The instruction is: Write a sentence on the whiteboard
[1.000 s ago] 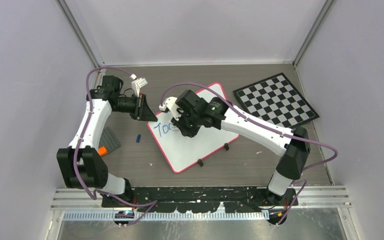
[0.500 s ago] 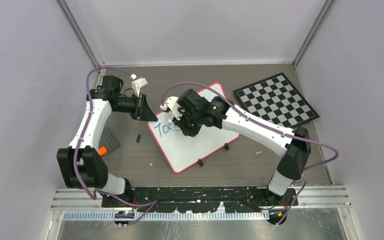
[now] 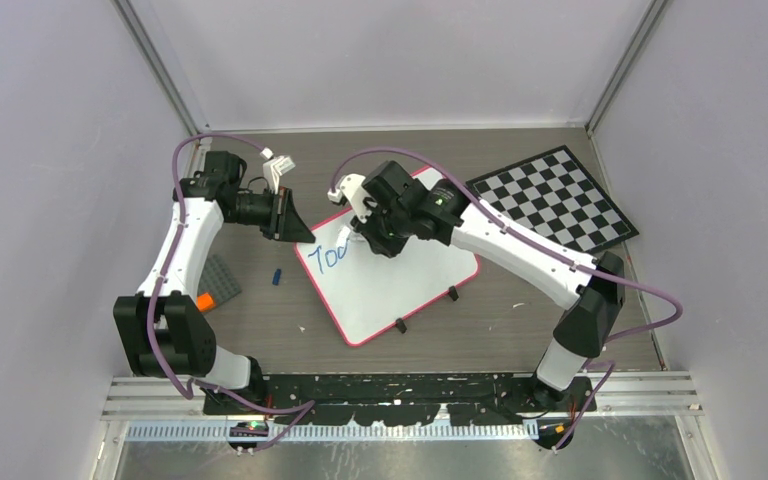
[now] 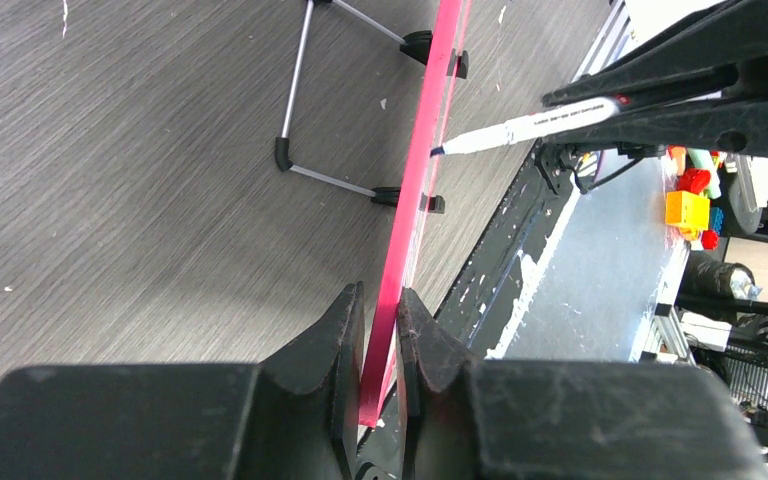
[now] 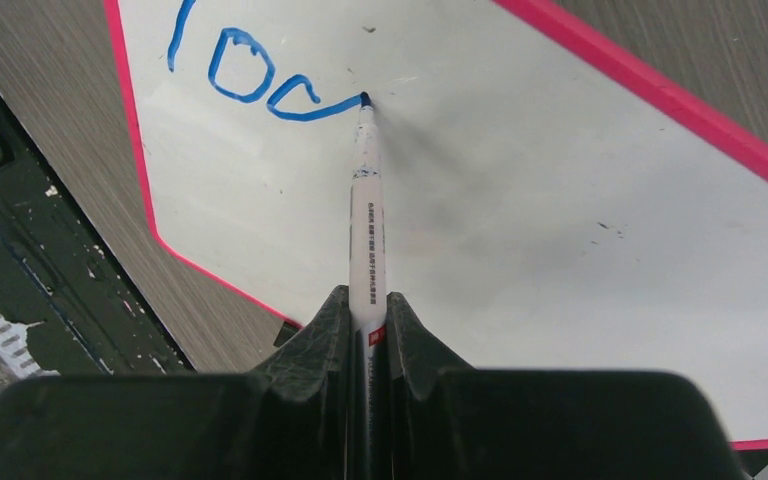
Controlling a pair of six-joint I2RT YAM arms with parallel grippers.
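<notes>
- Grey wood-grain surface [image 3: 260, 330] between white walls; whiteboard [image 3: 390, 295] mid-surface, just left of checkerboard [image 3: 550, 200].
- Left jaws closed on the board's pink frame at its left corner.
- Right jaws clamped on marker [image 5: 368, 230], tip touching the board at the end of blue lettering [image 5: 245, 80].
- Risk of shoving the board out of the left grip through too much pen pressure; of a broken stroke through too little.
</notes>
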